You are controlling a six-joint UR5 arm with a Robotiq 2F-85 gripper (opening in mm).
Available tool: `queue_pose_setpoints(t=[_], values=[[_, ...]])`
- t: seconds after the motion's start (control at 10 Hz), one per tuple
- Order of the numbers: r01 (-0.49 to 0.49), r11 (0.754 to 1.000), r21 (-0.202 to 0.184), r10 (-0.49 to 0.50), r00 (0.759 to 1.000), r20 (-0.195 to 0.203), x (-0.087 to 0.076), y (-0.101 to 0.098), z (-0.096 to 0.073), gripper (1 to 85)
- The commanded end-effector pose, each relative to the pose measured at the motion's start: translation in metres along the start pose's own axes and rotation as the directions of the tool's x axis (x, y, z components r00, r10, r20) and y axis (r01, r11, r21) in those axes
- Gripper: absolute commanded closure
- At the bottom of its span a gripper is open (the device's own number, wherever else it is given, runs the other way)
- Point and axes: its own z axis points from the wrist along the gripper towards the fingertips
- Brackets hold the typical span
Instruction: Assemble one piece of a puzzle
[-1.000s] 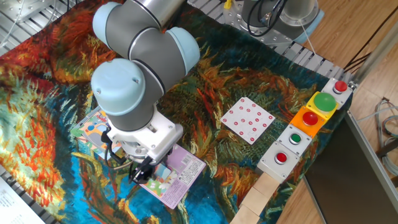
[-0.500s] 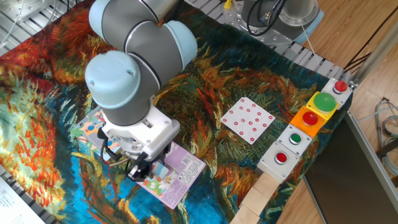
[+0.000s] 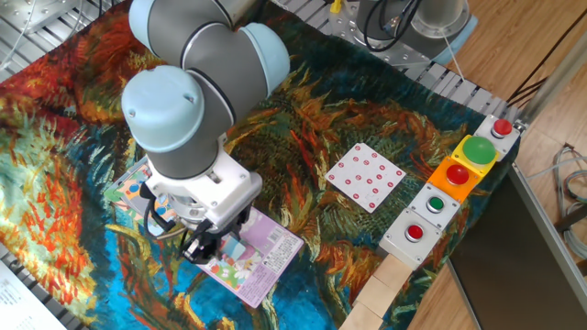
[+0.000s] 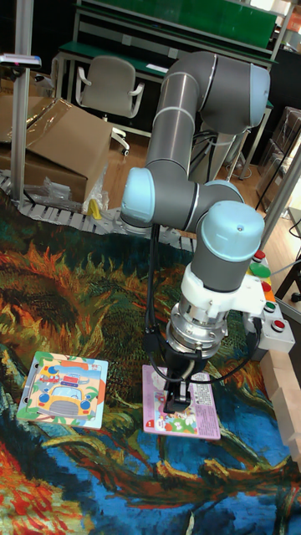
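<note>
Arm bent low, gripper (image 4: 176, 399) pointing down over pink puzzle (image 4: 181, 411); jaw state unclear. Puzzle (image 4: 63, 389) well apart, left in tall view.

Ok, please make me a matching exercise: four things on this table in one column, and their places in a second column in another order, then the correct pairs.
Things:
1. gripper
2. puzzle
3. white card with red dots
4. green button

Places:
A. on the yellow box at the table's edge
B. directly over the purple-pink puzzle
C. flat on the cloth between the arm and the button boxes
D. on the cloth beside the purple-pink puzzle, away from the button boxes

Pairs: 1-B, 2-D, 3-C, 4-A
</note>
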Motion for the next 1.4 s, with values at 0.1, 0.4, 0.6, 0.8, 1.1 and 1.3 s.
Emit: queue_pose_setpoints(t=[0.1,0.4,0.6,0.8,1.1,1.3], values=[[-0.033,0.999,0.034,0.032,0.999,0.021,-0.003,-0.009,-0.003,84.3],[-0.080,0.996,0.046,0.079,0.997,0.009,0.000,-0.012,-0.003,84.3],[-0.059,0.997,0.039,0.060,0.998,-0.010,0.005,-0.010,-0.003,84.3],[-0.015,1.000,0.005,0.015,1.000,-0.024,0.010,-0.002,-0.003,84.3],[0.072,0.997,-0.016,-0.073,0.994,-0.083,0.070,0.007,-0.017,84.3],[0.095,0.995,-0.018,-0.096,0.992,-0.081,0.074,0.007,-0.019,84.3]])
